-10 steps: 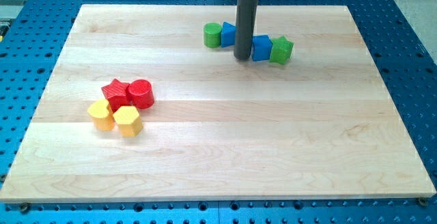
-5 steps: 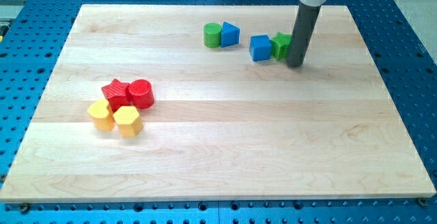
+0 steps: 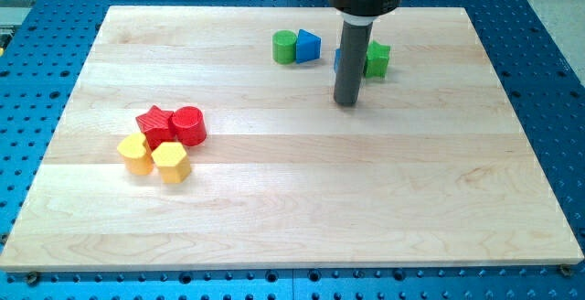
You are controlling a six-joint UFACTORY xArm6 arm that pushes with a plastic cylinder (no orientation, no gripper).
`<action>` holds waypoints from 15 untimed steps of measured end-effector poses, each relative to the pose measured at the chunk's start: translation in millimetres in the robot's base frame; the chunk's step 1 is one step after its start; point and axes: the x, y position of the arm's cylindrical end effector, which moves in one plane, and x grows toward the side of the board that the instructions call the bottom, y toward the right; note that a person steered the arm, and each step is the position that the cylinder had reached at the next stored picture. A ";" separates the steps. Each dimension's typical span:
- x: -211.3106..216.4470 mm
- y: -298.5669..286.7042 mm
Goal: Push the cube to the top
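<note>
The blue cube [image 3: 337, 59] sits near the view's top, mostly hidden behind my dark rod; only slivers of blue show at the rod's edges. My tip [image 3: 345, 103] rests on the board just below the cube, toward the view's bottom. A green star-shaped block [image 3: 377, 59] stands right beside the cube on its right.
A green cylinder [image 3: 285, 47] and a blue wedge-like block [image 3: 308, 45] stand together left of the cube. At the view's left sits a cluster: a red star [image 3: 155, 124], a red cylinder [image 3: 188, 124], and two yellow blocks [image 3: 135, 153] [image 3: 171, 161]. The wooden board [image 3: 292, 199] lies on a blue perforated table.
My tip moved from between the blue blocks to the right of the green star, then back left and down to just below the blue cube. The blocks have hardly shifted.
</note>
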 end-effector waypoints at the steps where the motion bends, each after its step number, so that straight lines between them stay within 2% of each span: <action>1: -34.7 0.9; 2: -61.3 0.9; 3: -60.9 0.9; 5: 13.2 13.6; 6: -5.5 38.5; 8: -39.8 41.6; 10: -51.6 43.8; 12: -51.7 10.4; 15: -80.6 10.1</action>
